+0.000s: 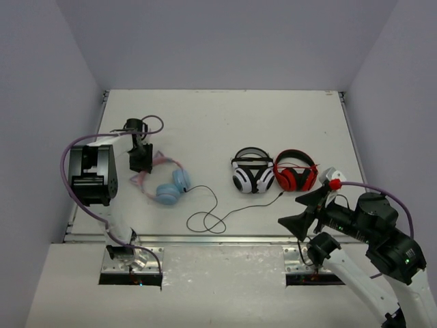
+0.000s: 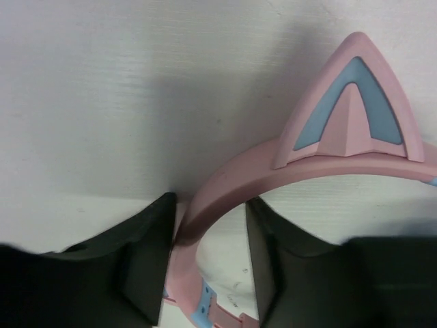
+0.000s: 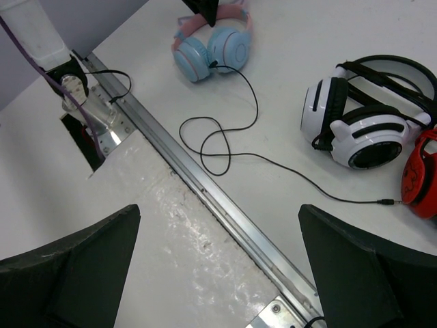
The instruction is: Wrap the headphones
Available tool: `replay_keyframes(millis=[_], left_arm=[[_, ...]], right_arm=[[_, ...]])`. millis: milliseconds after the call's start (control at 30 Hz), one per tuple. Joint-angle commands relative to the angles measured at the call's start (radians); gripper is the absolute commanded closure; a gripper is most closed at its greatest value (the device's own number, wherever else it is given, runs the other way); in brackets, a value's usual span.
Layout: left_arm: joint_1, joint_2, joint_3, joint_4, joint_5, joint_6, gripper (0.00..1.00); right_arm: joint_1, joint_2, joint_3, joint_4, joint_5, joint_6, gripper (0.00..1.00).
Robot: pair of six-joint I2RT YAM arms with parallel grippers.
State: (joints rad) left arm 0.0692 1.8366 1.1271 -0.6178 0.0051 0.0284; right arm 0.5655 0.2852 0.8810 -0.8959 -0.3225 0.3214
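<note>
The headphones point(image 1: 171, 187) lie at the table's left, with light-blue ear cups, a pink headband point(image 2: 287, 167) and a cat ear point(image 2: 351, 102). Their thin black cable point(image 1: 205, 217) loops toward the front edge and ends in a plug point(image 3: 389, 202) near the other pairs. My left gripper point(image 1: 141, 166) is down over the headband. Its open fingers straddle the band in the left wrist view point(image 2: 210, 205): the left finger touches it and the right finger stands apart. My right gripper point(image 1: 300, 210) is wide open and empty above the table's front edge, with the headphones far off point(image 3: 212, 48).
A white-and-black pair point(image 1: 251, 174) and a red-and-black pair point(image 1: 295, 172) lie side by side at mid-table right. A metal rail point(image 3: 225, 205) runs along the table's front edge. Grey walls enclose the left, right and back sides.
</note>
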Motion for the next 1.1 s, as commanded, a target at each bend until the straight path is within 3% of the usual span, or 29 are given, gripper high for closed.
replay_keyframes(millis=[0,100,133,167,267,300,333,433,500,667,1067], left_arm=[[-0.026,-0.005,-0.029,0.038,0.012,-0.019,0.66],[-0.028,-0.002,-0.029,0.038,0.009,-0.053,0.77],[-0.031,-0.003,-0.029,0.043,0.018,-0.053,0.91],[-0.034,-0.007,-0.030,0.046,0.006,-0.059,1.00],[-0.042,0.001,-0.041,0.064,0.001,-0.065,0.99],[-0.048,0.004,-0.043,0.066,0.001,-0.068,0.86],[-0.049,0.010,-0.049,0.070,-0.001,-0.068,0.80],[-0.057,0.030,-0.056,0.076,-0.077,-0.085,0.78],[-0.057,0.036,-0.072,0.092,-0.106,-0.094,0.63],[-0.055,0.027,-0.076,0.124,-0.120,-0.104,0.41],[-0.055,0.056,-0.059,0.204,-0.025,-0.110,0.36]], right_arm=[[0.005,0.029,0.022,0.046,0.023,-0.018,0.01],[0.005,0.037,0.039,0.040,0.054,-0.022,0.01],[0.005,0.040,0.042,0.040,0.062,-0.024,0.01],[0.005,0.042,0.044,0.041,0.066,-0.024,0.01],[0.005,0.054,0.052,0.046,0.069,-0.018,0.01],[0.005,0.057,0.053,0.048,0.068,-0.018,0.01],[0.005,0.058,0.052,0.051,0.068,-0.015,0.01],[0.005,0.060,0.050,0.063,0.080,-0.010,0.01],[0.005,0.061,0.049,0.071,0.085,-0.002,0.01],[0.005,0.074,0.029,0.098,0.079,0.021,0.01],[0.005,0.157,0.021,0.152,0.011,0.042,0.01]])
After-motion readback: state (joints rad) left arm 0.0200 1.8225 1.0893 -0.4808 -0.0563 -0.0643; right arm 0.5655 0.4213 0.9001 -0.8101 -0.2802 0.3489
